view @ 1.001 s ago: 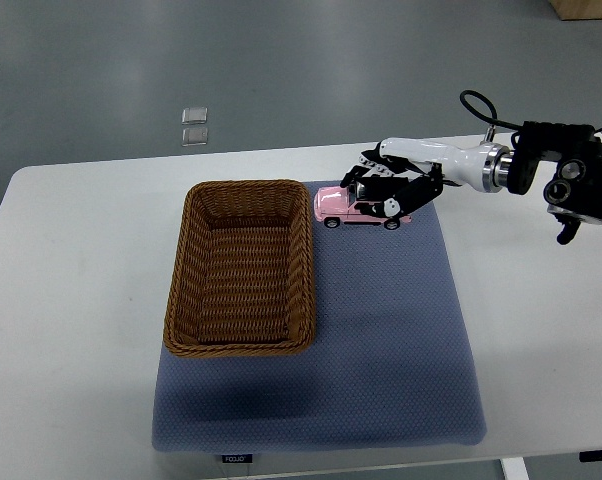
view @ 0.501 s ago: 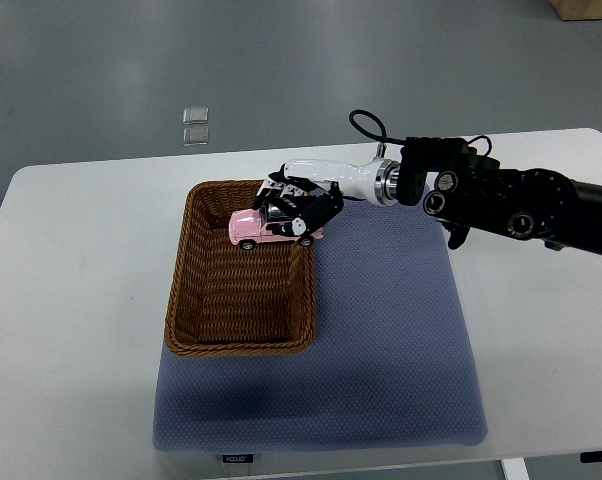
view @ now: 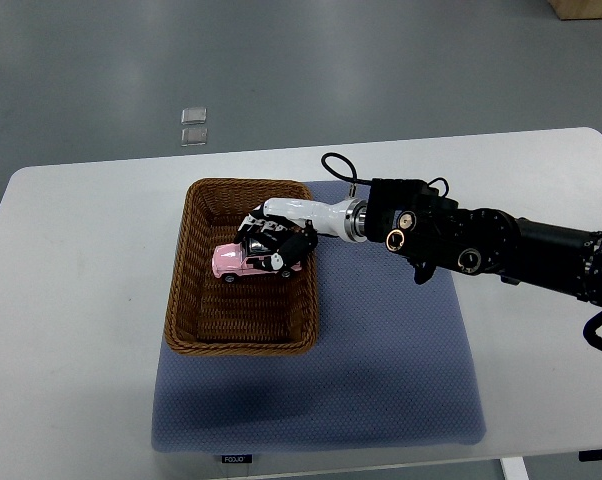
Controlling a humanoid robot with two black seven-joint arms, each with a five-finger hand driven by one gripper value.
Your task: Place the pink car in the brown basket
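Observation:
The pink toy car (view: 243, 262) is inside the brown wicker basket (view: 186, 275), near its middle, held by my right hand (view: 271, 243). The hand's black and white fingers are curled over the car's roof and rear. My right arm (view: 461, 240) reaches in from the right edge across the blue mat (view: 391, 350). Whether the car touches the basket floor I cannot tell. The left arm does not show.
The basket stands on the left part of the blue mat, on a white table (view: 71, 330). Two small clear squares (view: 194, 125) lie on the grey floor beyond the table's far edge.
My right hand has carried the pink car leftward from the mat beside the basket, over the basket's right rim, and down into its middle.

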